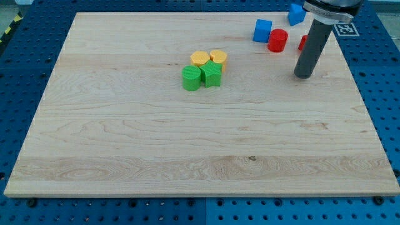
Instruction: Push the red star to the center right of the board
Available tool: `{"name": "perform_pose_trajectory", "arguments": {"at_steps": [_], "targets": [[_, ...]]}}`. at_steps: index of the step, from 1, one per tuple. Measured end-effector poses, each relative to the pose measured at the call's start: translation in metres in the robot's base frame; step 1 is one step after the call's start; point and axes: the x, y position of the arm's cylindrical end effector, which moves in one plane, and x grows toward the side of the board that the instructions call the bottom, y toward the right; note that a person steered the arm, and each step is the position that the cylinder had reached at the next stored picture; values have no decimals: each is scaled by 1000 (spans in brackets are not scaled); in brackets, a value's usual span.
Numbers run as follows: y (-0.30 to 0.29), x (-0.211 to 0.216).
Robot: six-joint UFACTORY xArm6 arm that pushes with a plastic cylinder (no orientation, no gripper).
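red star (302,42) behind rod, above my tip (302,75)

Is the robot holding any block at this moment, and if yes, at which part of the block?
Nothing is held. The arm ends in a dark rod with no gripper; my tip rests on the bare wooden board, just below a red block mostly hidden behind the rod.

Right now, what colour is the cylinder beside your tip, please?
Red cylinder, left of my tip, camera view.

Lab bench: blue pegboard (37,56), fiducial tag (345,27)
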Motion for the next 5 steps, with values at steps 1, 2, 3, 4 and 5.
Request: {"name": "perform_pose_trajectory", "arguments": {"at_steps": [1,2,3,4,5], "targets": [[3,0],[21,9],[64,10],[135,-32],[146,-70]]}}
